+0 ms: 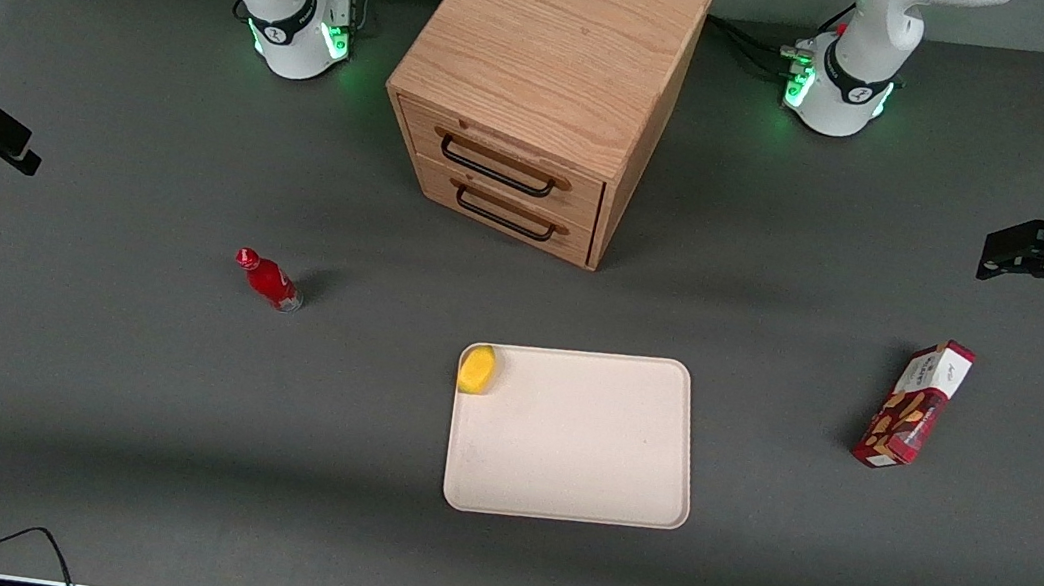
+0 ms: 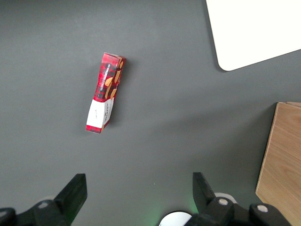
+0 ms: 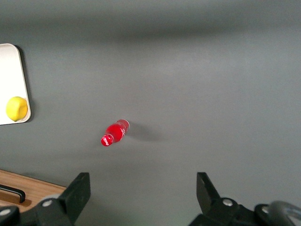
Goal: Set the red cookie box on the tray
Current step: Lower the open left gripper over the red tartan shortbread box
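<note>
One red cookie box in front view: slim dark-red carton, white end panel, tan cookie pictures, flat on table toward working arm's end, well apart from tray. Yellow fruit in tray corner; rest of tray bare. Drawer cabinet farther from camera than tray.

Left wrist view: gripper high above table, fingers spread wide, holding nothing. Box untouched, bare mat all round. Tray corner and cabinet edge visible.

Right wrist view: small red bottle on table, apart from tray.

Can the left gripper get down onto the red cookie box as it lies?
Probably yes: the gripper hangs open above the red cookie box, which lies alone on bare table, apart from the tray.
</note>
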### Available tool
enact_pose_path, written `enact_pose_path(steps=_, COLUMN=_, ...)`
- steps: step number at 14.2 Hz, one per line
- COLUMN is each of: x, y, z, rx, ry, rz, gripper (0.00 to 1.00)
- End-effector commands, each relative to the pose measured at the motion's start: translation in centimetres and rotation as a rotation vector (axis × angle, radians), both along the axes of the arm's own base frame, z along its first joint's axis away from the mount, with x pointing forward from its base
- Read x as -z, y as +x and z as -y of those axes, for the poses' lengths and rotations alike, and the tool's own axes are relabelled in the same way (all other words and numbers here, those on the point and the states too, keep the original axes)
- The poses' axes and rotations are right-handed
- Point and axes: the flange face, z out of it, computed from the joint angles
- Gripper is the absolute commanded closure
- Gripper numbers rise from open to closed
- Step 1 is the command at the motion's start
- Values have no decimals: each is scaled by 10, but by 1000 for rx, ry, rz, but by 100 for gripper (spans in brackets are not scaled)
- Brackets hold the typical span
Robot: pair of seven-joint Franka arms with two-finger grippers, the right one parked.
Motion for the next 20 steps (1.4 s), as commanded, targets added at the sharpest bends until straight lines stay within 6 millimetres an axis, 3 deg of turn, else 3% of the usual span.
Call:
enact_pose_path(steps=1, x=-7, y=-8, z=-3, rx=-3, ry=26, rz=2, gripper=0)
enact_pose_path(steps=4, x=9, y=-4, z=-16, rx=-22, ry=33, rz=-35, gripper=0)
enact_pose_path(steps=5, x=17, y=-1, z=-40, rx=-25, ry=30, rz=-43, gripper=0)
enact_pose_path(steps=7, x=53, y=18, z=-85, rx=147, ry=7, rz=-52, gripper=0)
enact_pose_path(steps=8, x=84, y=28, z=-110, rx=204, ry=3, rz=-49, gripper=0)
enact_pose_path(steps=10, x=150, y=39, z=-128, rx=300, ry=-6, rz=-8, gripper=0)
enact_pose_path(steps=13, x=255, y=40, z=-120, rx=333, ry=-22, rz=58, gripper=0)
enact_pose_path(steps=17, x=356, y=30, z=-113, rx=338, ry=-71, rz=165, gripper=0)
enact_pose_path(steps=18, x=370, y=29, z=-110, rx=307, ry=-76, rz=199, gripper=45)
enact_pose_path(steps=19, x=382, y=29, z=-111, rx=278, ry=-83, rz=216, gripper=99)
enact_pose_path(steps=20, x=387, y=30, z=-113, rx=266, ry=-84, rz=221, gripper=100)
